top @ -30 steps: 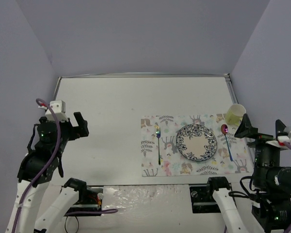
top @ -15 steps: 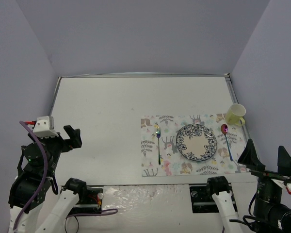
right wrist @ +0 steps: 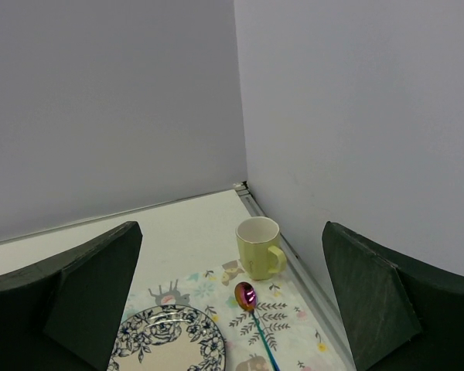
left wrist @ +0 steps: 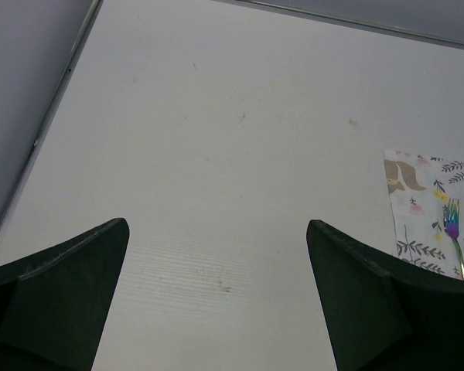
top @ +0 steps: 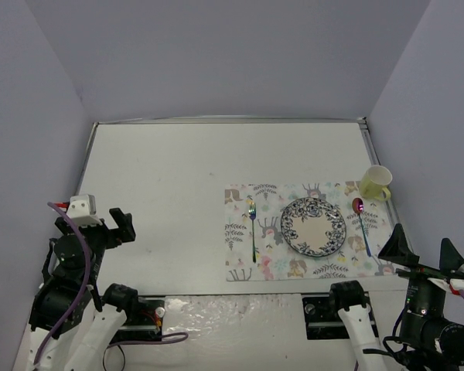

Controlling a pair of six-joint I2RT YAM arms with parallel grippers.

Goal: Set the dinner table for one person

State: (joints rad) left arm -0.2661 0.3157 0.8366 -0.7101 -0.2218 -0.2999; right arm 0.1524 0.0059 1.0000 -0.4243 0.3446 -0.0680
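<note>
the dinner table (top: 170, 178) stretches out ahead of and below me. my left gripper (left wrist: 216, 224) hangs over its near left edge and my right gripper (right wrist: 230, 226) off its near right corner, both with jaws wide apart and empty. on the table's right half lie the mat (top: 236, 212), plate (top: 313, 226), mug (top: 375, 182), fork (top: 253, 228) and spoon (top: 361, 224).

Plain pale lavender back wall (top: 216, 54), matching left wall (top: 19, 116) and right wall (top: 441, 100), soft even light
</note>
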